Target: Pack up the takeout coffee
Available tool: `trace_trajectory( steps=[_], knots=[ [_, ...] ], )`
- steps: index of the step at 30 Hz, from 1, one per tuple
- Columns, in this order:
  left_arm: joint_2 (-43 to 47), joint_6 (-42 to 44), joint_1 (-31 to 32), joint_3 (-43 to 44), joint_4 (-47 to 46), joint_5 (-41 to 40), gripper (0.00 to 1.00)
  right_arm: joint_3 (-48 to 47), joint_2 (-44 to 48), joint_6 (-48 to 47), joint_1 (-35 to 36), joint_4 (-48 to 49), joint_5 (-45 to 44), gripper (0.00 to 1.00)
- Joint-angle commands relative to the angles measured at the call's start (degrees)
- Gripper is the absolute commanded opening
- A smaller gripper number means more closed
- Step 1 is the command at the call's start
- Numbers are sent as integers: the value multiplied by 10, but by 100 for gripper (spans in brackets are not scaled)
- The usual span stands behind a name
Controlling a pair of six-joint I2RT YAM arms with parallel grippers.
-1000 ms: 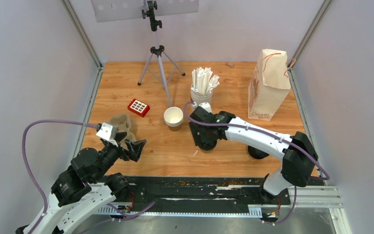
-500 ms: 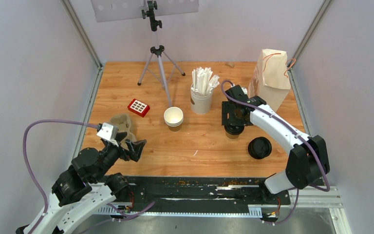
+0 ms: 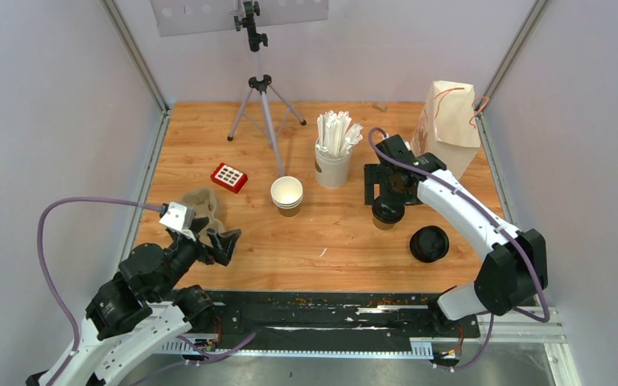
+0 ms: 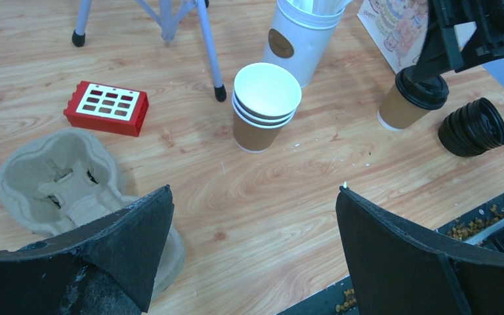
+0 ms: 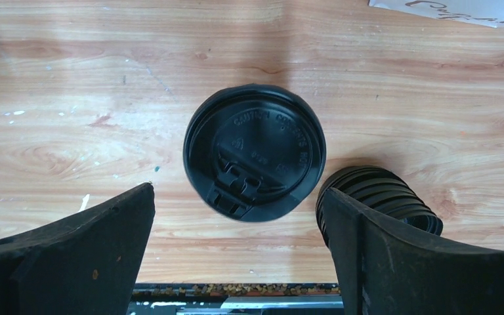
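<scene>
Standing upright beneath the empty, wide-open right pincer [image 5: 237, 190], brown takeout coffee [image 5: 254, 151], black-lidded.

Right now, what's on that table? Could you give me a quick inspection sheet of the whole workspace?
Surface: wooden table, crumbs along its near black strip.
Job's things: one lidded cup upright; stack of open cups; cardboard carrier; paper bag; pile of lids.
Clutter: red block, tripod, cup of straws.
Grippers: left gripper open, empty; right gripper open above the lidded cup, jaws clear of it.
Cables: purple cable looped on each arm.
Surroundings: grey walls.
</scene>
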State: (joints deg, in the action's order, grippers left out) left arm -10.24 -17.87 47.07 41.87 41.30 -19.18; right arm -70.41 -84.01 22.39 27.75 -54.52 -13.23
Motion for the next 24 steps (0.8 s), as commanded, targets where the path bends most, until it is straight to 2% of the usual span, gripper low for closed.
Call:
trace_trajectory(
  steps=[1, 7, 12, 16, 18, 22, 24],
  knots=[
    [-21, -5, -1, 1, -9, -37, 100, -36, 52, 12, -1, -42, 33, 99],
    [-135, -11, -1, 37, 20, -97, 100, 7, 135, 15, 5, -23, 118, 93],
    [-285, 20, -1, 105, 22, -88, 98, 63, 210, 13, 27, 24, 197, 93],
    [-376, 32, -7, 145, -26, -76, 96, 85, 256, 19, 34, 36, 218, 93],
    [-422, 27, -29, 165, -46, -46, 95, 98, 277, 23, 35, 49, 227, 93],
    [-504, 13, -108, 197, -75, 82, 82, 103, 298, 25, 34, 56, 239, 93],
    [-542, 14, -134, 213, -88, 119, 77, 106, 303, 25, 34, 59, 246, 93]
  ],
)
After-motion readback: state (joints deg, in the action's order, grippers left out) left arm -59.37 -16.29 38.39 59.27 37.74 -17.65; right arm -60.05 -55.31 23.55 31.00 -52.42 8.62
